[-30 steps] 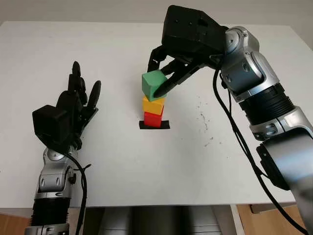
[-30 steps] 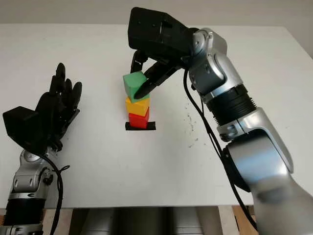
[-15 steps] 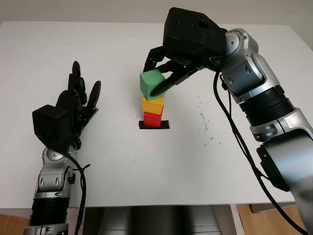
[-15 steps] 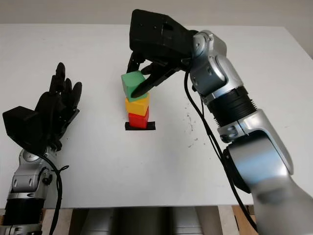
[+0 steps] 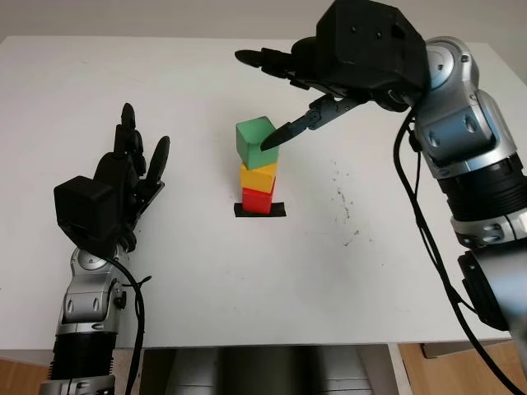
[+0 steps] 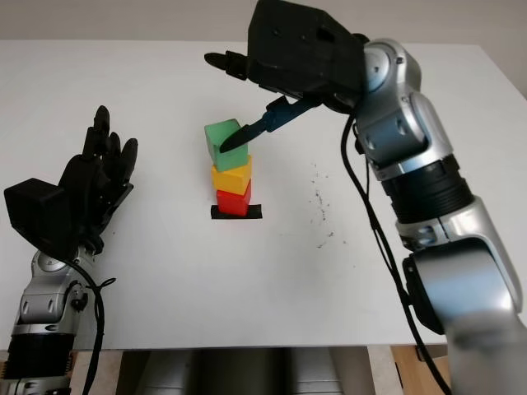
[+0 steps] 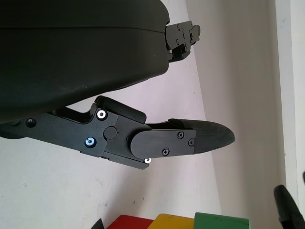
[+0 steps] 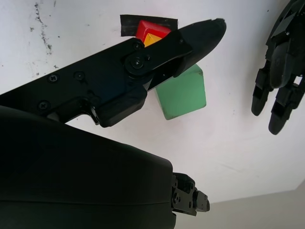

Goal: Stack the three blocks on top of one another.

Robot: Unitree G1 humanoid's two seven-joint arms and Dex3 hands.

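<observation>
Surface: white table (image 5: 206, 280), scuffed with dark specks (image 5: 342, 202) right of the stack; a black tape mark (image 5: 259, 211) is lying under the red block (image 5: 258, 198).
Stack: yellow block (image 5: 258, 176) is sitting on red, green block (image 5: 256, 141) on top, turned slightly askew.
Right hand (image 5: 284, 95): being held open above the stack, nothing gripped; one fingertip (image 5: 270, 143) is overlapping the green block's right edge, contact uncertain.
Left hand (image 5: 123, 185): open, raised at the left, well apart.
Room: pale wall (image 5: 165, 18) beyond the far edge.

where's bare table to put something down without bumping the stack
Bare table lies between the block stack and the near edge, and between the stack and the open left hand. It is crowded above the green block, where the open right hand hovers.
</observation>
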